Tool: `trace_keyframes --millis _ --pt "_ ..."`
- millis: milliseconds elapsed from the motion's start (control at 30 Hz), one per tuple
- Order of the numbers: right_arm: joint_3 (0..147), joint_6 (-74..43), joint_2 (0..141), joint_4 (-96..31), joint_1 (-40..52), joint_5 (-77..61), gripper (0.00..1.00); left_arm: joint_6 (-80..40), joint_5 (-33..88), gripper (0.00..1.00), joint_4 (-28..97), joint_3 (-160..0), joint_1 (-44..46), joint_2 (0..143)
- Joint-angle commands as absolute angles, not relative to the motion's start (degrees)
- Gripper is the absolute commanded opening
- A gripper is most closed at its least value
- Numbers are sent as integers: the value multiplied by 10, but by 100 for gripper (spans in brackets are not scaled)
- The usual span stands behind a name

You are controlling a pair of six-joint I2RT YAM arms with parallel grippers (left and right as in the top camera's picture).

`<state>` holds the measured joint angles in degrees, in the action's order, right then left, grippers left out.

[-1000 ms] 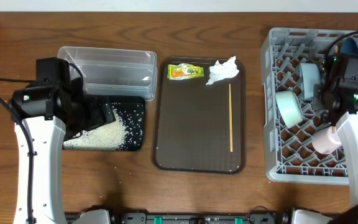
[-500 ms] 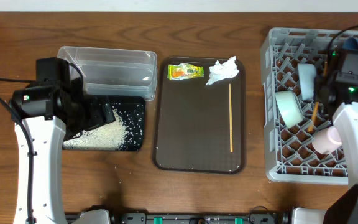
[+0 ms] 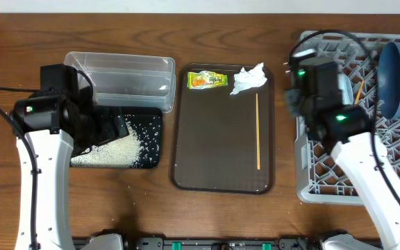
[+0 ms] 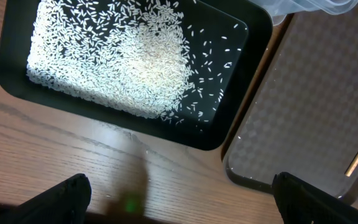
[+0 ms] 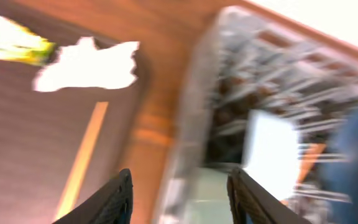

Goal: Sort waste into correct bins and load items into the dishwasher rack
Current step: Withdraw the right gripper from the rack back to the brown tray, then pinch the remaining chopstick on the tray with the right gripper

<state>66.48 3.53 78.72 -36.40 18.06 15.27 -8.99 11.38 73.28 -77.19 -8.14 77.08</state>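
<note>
Both claws are empty: left claw [image 4: 182,183] wide open by the rice [image 4: 104,68], right claw [image 5: 180,180] half open at the rack's [image 3: 304,182] nine-o'clock edge. Loading seems underway; next likely the chopstick [image 3: 257,132] at three o'clock on the brown tray [image 3: 214,153], needing a narrow pinch.

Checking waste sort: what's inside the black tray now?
Only white rice grains in the black tray, heaped at one end, scattered toward the other. Overhead, the left arm covers one end; the wrist view crops its far edge.
</note>
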Motion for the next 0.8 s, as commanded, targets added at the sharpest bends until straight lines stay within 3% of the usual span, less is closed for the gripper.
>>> trace_keyframes --millis 0,167,367,600,767 --pt "665 -77 817 -379 202 113 42 -91 107 96 735 -779 -83 764" --pt "662 -153 899 -399 206 93 41 -91 107 96 735 -779 -83 765" --pt "662 -158 988 -380 210 -47 36 -91 107 96 735 -779 -83 765" --pt "662 -258 1075 -383 226 -24 23 -91 107 96 735 -779 -83 765" --pt "662 -262 1083 -383 227 -24 17 -91 107 96 735 -779 -83 765"
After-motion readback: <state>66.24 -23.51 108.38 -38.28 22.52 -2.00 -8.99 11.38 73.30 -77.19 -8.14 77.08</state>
